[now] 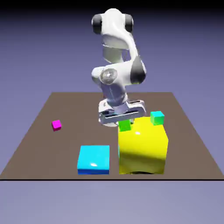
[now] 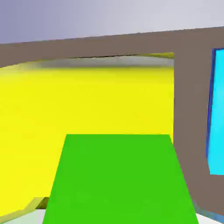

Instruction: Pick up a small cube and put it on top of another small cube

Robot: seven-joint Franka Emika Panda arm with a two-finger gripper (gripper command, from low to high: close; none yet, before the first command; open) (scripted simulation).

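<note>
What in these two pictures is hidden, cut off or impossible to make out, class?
- Claw fingertips: hand view, hidden behind the lime cube; exterior view, too small.
- Teal cube: not visible in the hand view.
- Cyan block: hand view, cut off by the right edge.
- Magenta cube: absent from the hand view.

The white arm [image 1: 117, 65] bends down over the brown table [image 1: 52, 144], its gripper [image 1: 124, 119] just above the big yellow block [image 1: 143, 151]. The jaws are closed on the lime cube [image 1: 125, 126], which shows below the hand, against the yellow block's upper back edge. The teal cube [image 1: 157, 117] sits on the block's far corner, toward the exterior view's right of the lime cube and near it. A flat cyan block [image 1: 94, 159] lies just beside the yellow one on the exterior view's left. A magenta cube [image 1: 56, 125] rests well apart, farther left.
</note>
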